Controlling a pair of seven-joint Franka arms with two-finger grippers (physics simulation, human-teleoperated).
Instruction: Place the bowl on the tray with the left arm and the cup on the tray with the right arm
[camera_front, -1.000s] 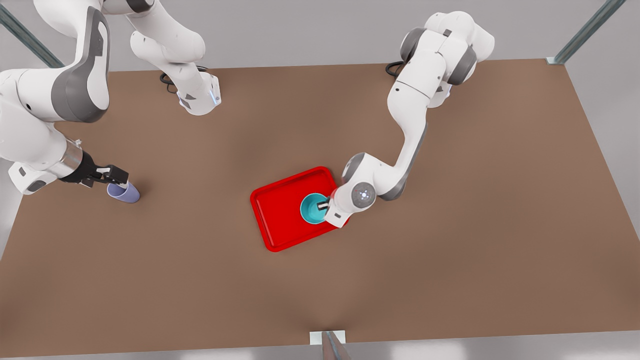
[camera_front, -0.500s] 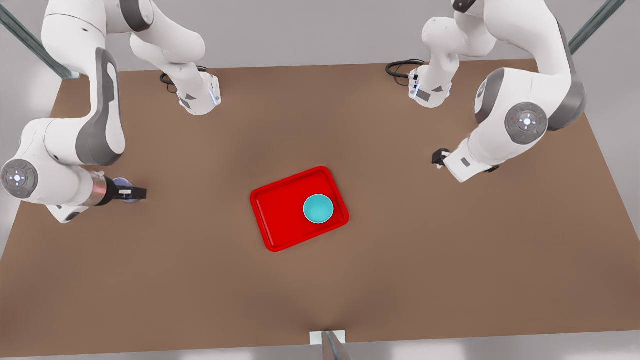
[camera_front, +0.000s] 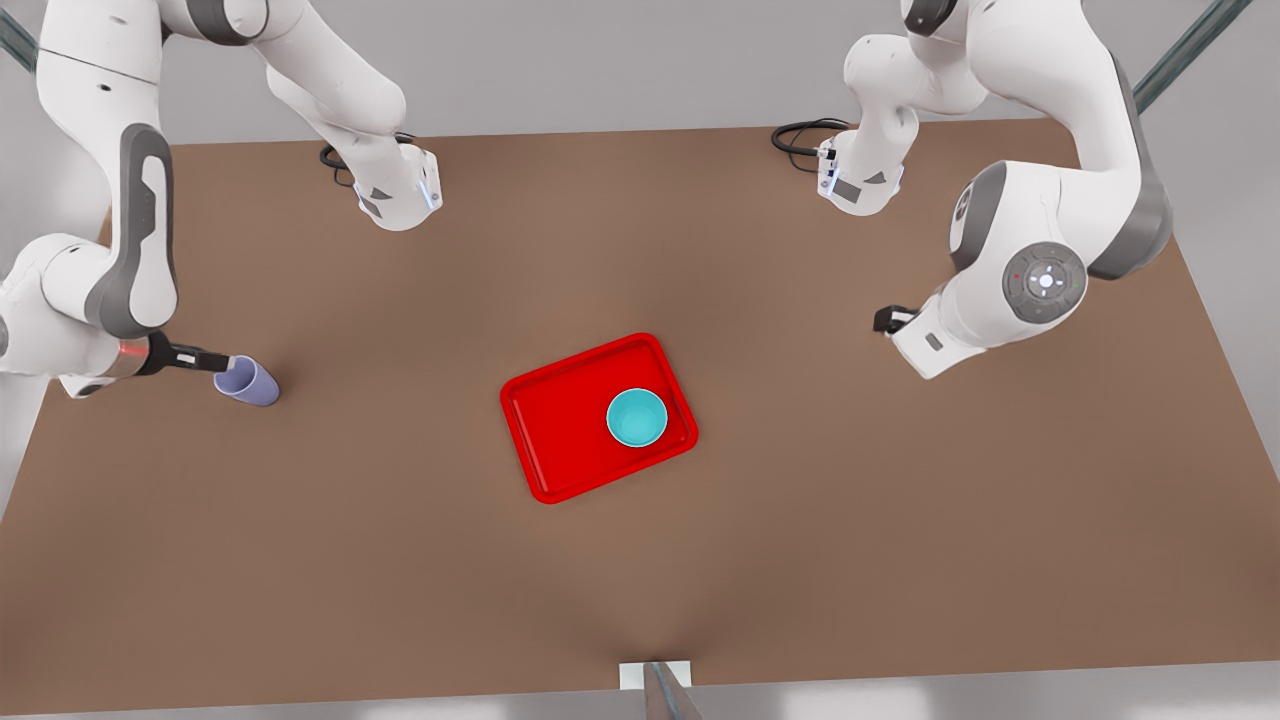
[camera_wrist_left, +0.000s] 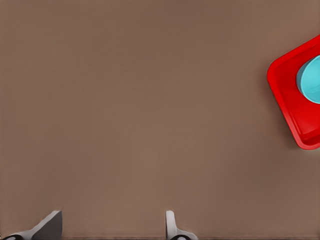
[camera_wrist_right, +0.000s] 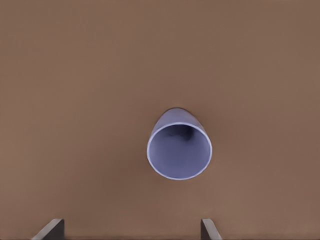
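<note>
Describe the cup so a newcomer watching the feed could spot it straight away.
Start at the red tray mid-table, which holds the teal bowl. Look far toward the front view's left, near the table edge: the cup stands there on bare tabletop, beside the open right gripper. It is the lone pale lavender item, a small open tumbler.

A robot test cell in a simulator is showing here: two white arms (camera_front: 130, 250) are standing bolted to a plain brown bench (camera_front: 640, 560), cables (camera_front: 800, 135) are trailing from their bases, and metal frame struts (camera_front: 1180, 50) are rising against bare grey walls.
</note>
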